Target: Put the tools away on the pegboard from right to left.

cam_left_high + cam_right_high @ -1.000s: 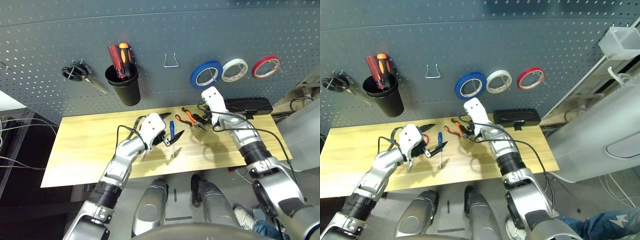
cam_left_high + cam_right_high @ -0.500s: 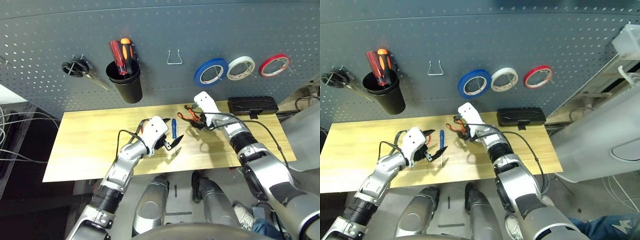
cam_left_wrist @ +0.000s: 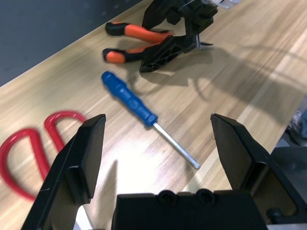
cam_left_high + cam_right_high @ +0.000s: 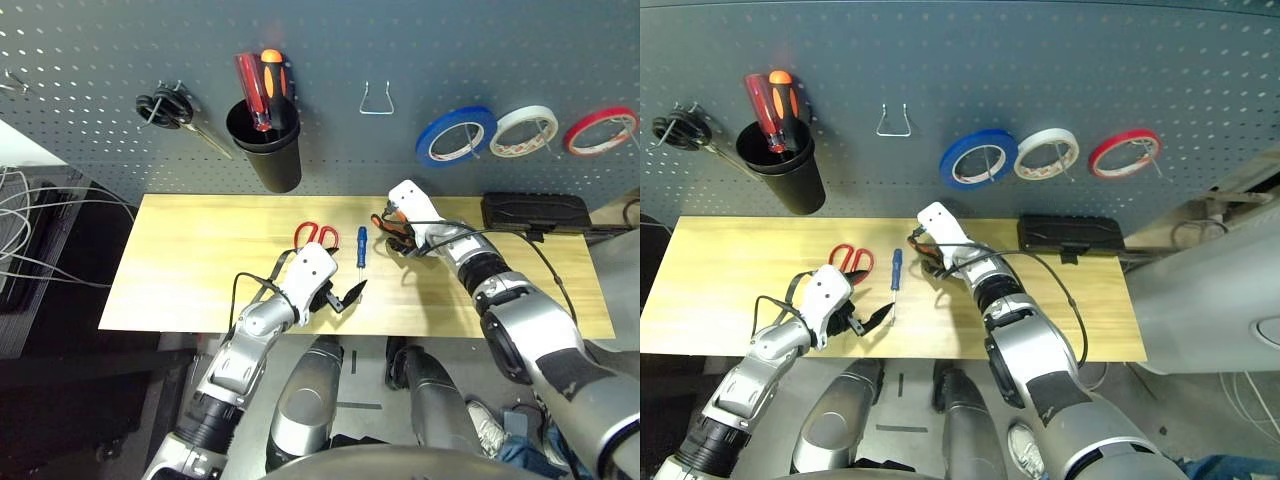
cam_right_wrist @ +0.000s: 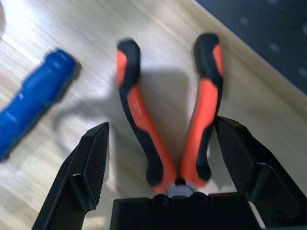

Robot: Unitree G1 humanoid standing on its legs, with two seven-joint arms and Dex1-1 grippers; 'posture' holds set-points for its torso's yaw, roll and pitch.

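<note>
Head view. Pegboard [image 4: 330, 45]: blue tape roll [image 4: 456, 135] already hung, at 9 o'clock of the white tape roll [image 4: 523, 130] and red tape roll [image 4: 598, 130]; empty wire hook [image 4: 375, 100] at 9 o'clock of the blue roll. On the table [image 4: 180, 260], right to left: needle-nose pliers [image 4: 386, 222], blue-handled screwdriver [image 4: 361, 246], red-handled scissors [image 4: 316, 236]. By the right-to-left order the pliers look to be the next item. Right gripper [image 4: 398, 240] sits over the pliers; left gripper [image 4: 340, 297] hovers near the table's front edge, at 8 o'clock of the screwdriver.

Left wrist view. Left gripper [image 3: 158, 143]: fingers spread wide, nothing held, nothing touched. Screwdriver [image 3: 144, 114], scissors [image 3: 29, 151] and pliers [image 3: 139, 43] lie beyond it.

Right wrist view. Right gripper [image 5: 165, 148]: fingers spread, straddling both handles of the pliers [image 5: 168, 124]; not yet closed, contact not confirmed.

Handling, judged: pliers rigid steel, moderately heavy, weighted toward the head; rubbery handle sleeves should grip well. Best hold: across both handles near the pivot, squeezing them together so they cannot splay.
</note>
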